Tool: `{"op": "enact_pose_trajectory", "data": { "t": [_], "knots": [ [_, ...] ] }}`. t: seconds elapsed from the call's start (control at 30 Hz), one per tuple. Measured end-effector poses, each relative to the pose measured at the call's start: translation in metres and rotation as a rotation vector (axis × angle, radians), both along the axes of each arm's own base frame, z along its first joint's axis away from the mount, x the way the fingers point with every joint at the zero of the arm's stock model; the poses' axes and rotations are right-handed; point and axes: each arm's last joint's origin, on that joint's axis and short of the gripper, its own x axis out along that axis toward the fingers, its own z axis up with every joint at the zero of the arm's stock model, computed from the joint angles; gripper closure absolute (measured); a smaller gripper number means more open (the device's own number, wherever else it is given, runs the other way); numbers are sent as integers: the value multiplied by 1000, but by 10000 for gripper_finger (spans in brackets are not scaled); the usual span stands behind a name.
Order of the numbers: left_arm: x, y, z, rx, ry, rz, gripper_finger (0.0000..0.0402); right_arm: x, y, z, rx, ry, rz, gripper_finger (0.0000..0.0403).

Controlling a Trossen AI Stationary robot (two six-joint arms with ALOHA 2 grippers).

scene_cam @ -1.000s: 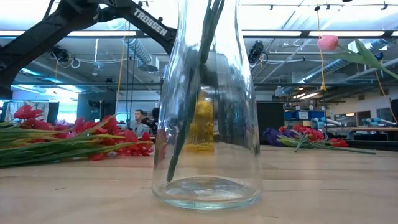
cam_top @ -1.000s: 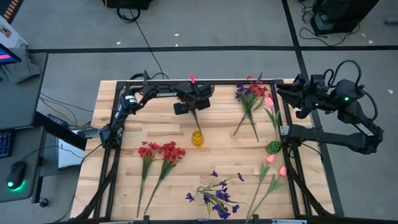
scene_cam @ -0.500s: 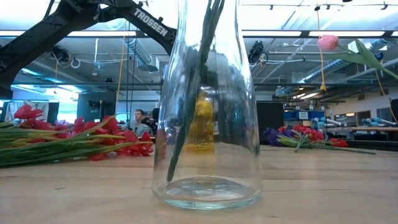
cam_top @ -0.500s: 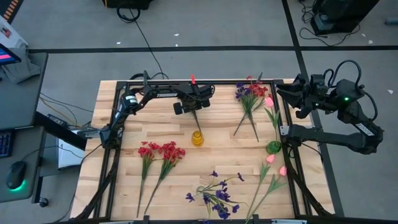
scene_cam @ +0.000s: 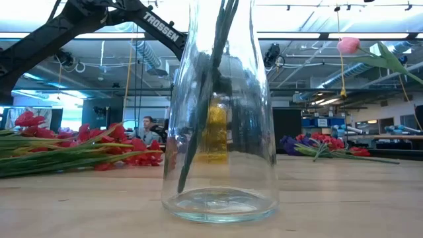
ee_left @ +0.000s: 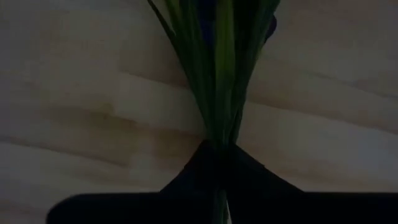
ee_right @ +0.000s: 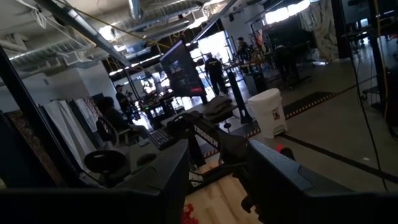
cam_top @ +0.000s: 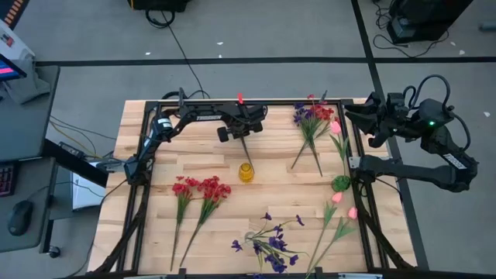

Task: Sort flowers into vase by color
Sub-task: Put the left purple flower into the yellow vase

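My left gripper (cam_top: 242,132) hangs over the table's far middle, shut on a purple-bloomed flower (cam_top: 239,98). The flower's thin green stem (cam_top: 244,151) runs down to a small yellow vase (cam_top: 246,172); whether its end is inside the vase, I cannot tell. Loose red flowers (cam_top: 201,188) lie flat at the left. Purple flowers (cam_top: 267,246) are near the front edge. A mixed purple and red bunch (cam_top: 312,116) lies at the far right. Pink tulip buds (cam_top: 341,205) lie by a green vase (cam_top: 341,184). My right gripper (cam_top: 353,120) waits open at the far right edge. My left gripper pinches the flower's green stems and leaves (ee_left: 219,127) between its two fingers (ee_left: 186,180), some way below the purple bloom. The stems fan out beyond the fingertips over the bare wood. The flower leans toward the table's far edge, its lower stem reaching down to the yellow vase.
A clear glass vase (scene_cam: 221,132) with green stems in it stands right before the low camera and hides much of the yellow vase (scene_cam: 215,129). A dark frame (cam_top: 143,155) rings the tabletop. Bare wood lies between the yellow vase and the red flowers.
My left gripper has shut on the flower's stems while staying in place above the yellow vase. The flower has kept its lean.
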Motion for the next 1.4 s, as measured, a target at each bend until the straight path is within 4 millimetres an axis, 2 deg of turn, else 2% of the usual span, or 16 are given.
{"op": "enact_pose_trajectory", "data": {
  "t": [0.3, 0.53, 0.7, 0.8, 1.03, 1.2, 1.4],
  "knots": [
    [11, 8, 21, 42, -79, -65, 386, 0, 0, 0, -6, 2, -7, 232],
    [29, 20, 65, 187, -208, -235, 386, 0, 0, 0, -25, 7, -10, 232],
    [40, 17, 102, 238, -294, -478, 386, 0, -1, 0, -24, 9, -25, 232],
    [46, 9, 127, 257, -375, -662, 386, 0, -1, -1, -22, 14, -25, 232],
    [59, -24, 181, 377, -559, -1021, 386, 0, -1, -4, -8, 44, -35, 232],
    [61, -50, 212, 509, -706, -1146, 386, 0, -1, -4, 12, 38, -40, 232],
    [48, -74, 243, 638, -725, -1274, 386, 0, -2, -3, 18, 26, -57, 232]
  ]
}}
